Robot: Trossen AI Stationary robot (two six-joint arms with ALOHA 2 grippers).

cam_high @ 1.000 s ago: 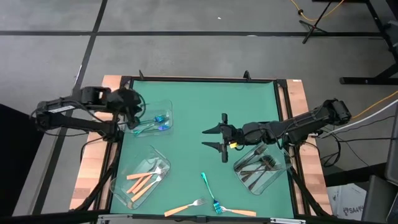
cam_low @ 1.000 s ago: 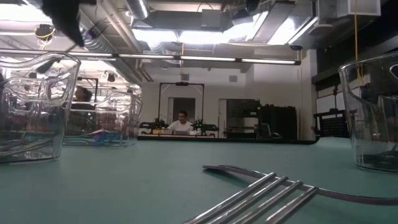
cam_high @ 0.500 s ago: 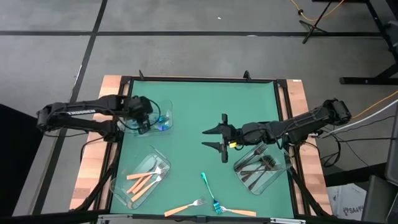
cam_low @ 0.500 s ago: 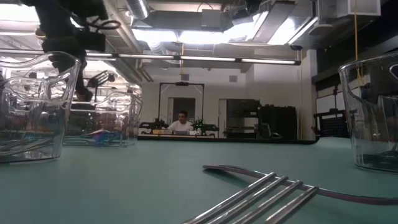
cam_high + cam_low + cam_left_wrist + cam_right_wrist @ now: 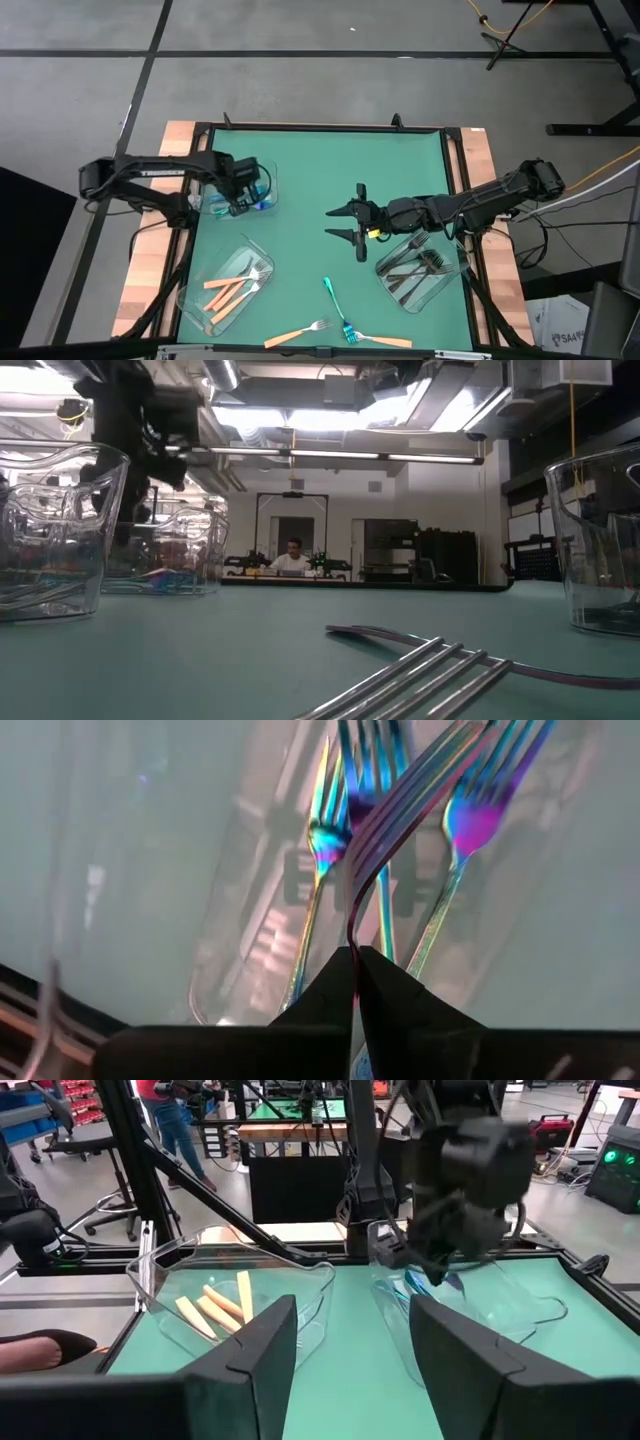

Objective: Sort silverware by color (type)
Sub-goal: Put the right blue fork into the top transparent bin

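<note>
at the upper left of the high view the left gripper (image 5: 243, 190), pressed together on 1 slim, shiny blue-teal metal fork (image 5: 400, 815) by its handle, which looks light, stiff and slippery, hangs over the clear plastic tray (image 5: 262, 172), while the right gripper (image 5: 345, 222) waits spread at the centre.

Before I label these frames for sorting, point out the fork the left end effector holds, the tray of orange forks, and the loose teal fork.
Held fork (image 5: 385, 840), left wrist view, on its neck.
Orange-fork tray (image 5: 262, 250), high view, on its rim.
Loose teal fork (image 5: 334, 301), high view, on its handle.
</note>
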